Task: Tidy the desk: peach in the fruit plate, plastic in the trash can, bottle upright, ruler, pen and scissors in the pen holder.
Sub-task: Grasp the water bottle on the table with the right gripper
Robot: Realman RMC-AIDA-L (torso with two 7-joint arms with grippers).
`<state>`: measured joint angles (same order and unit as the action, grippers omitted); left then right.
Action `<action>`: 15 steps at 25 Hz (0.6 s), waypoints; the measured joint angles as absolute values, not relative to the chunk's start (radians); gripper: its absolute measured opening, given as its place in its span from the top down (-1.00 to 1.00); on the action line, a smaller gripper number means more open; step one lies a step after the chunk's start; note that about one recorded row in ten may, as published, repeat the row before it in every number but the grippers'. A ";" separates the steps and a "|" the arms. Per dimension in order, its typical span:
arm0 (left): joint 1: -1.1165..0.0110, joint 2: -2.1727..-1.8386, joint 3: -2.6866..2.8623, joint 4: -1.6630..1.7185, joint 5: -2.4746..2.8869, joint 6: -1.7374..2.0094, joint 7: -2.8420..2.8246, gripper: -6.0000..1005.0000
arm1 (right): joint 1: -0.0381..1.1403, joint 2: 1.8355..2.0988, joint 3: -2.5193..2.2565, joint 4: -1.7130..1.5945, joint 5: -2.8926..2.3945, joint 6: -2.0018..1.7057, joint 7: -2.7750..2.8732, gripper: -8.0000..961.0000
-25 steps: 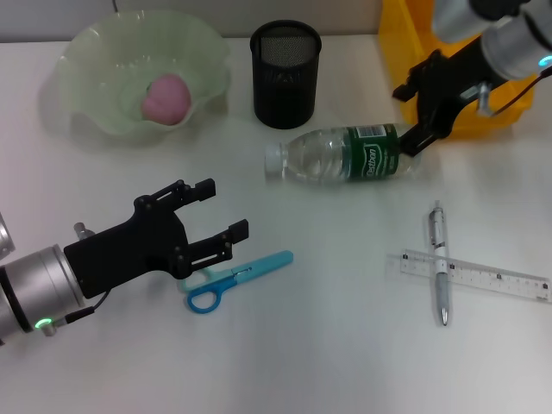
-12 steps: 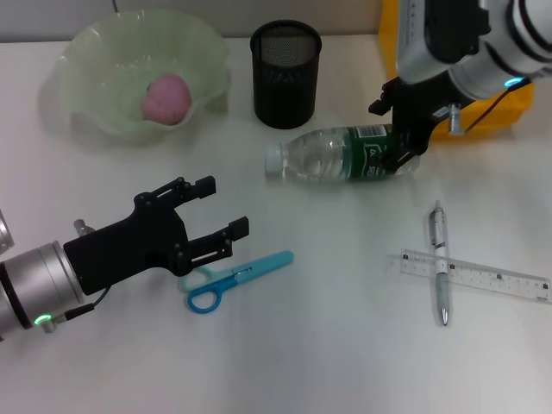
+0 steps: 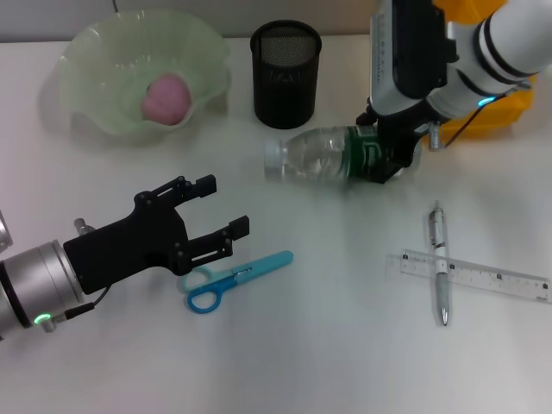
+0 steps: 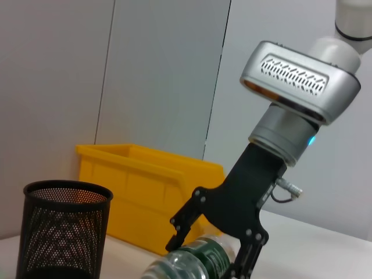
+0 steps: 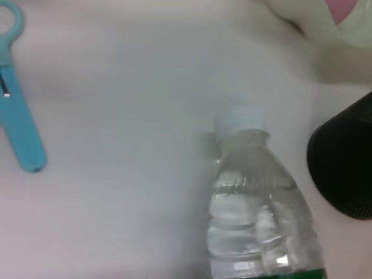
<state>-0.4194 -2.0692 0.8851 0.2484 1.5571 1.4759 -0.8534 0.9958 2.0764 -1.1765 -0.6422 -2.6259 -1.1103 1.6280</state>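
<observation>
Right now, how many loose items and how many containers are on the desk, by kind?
Fruit: 1, peach
Bottles: 1, bottle, lying on its side
Stationery: 3, scissors, pen, ruler
Containers: 3, fruit plate, pen holder, yellow bin
Total: 8

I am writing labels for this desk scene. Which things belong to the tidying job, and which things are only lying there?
Job: bottle, right gripper astride it; peach in fruit plate; pen holder; scissors; pen; ruler; yellow bin; left gripper open.

Lying about: nothing else on the desk.
</observation>
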 joint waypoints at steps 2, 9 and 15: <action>-0.419 -2.069 0.885 0.248 1.557 1.477 -0.854 -0.60 | 0.999 2.078 -1.194 -0.630 -2.626 -1.098 1.628 -0.70; -0.419 -2.067 0.885 0.249 1.557 1.478 -0.854 -0.60 | 1.010 2.083 -1.233 -0.597 -2.626 -1.077 1.636 -0.70; -0.418 -2.068 0.886 0.249 1.557 1.480 -0.854 -0.60 | 1.014 2.084 -1.234 -0.588 -2.626 -1.081 1.641 -0.69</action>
